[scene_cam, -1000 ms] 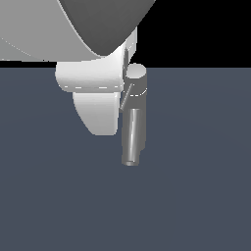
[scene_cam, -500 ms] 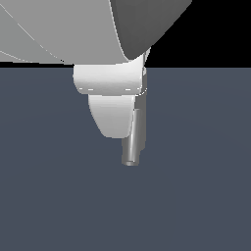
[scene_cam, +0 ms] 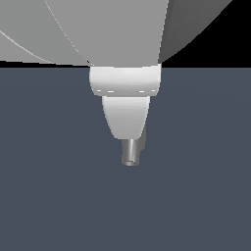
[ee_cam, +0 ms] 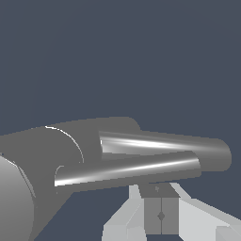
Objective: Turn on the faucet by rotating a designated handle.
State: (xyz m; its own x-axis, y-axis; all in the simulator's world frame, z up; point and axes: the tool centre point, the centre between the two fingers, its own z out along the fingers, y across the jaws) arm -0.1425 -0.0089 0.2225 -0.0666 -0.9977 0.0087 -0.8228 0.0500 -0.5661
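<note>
While pincer (scene_cam: 126, 128) hides faucet (scene_cam: 130, 152) body, spout tip shows below.

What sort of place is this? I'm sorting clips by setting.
Likely a bare simulated test scene, not a real kitchen: a grey metallic faucet alone on a flat, featureless dark slate floor, beneath the smooth white robot gripper.

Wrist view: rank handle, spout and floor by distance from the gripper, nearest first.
1. Handle: the slim bar directly beyond the gripper.
2. Spout: the thicker tube, just behind the handle.
3. Floor: the dark ground behind both, farthest.
</note>
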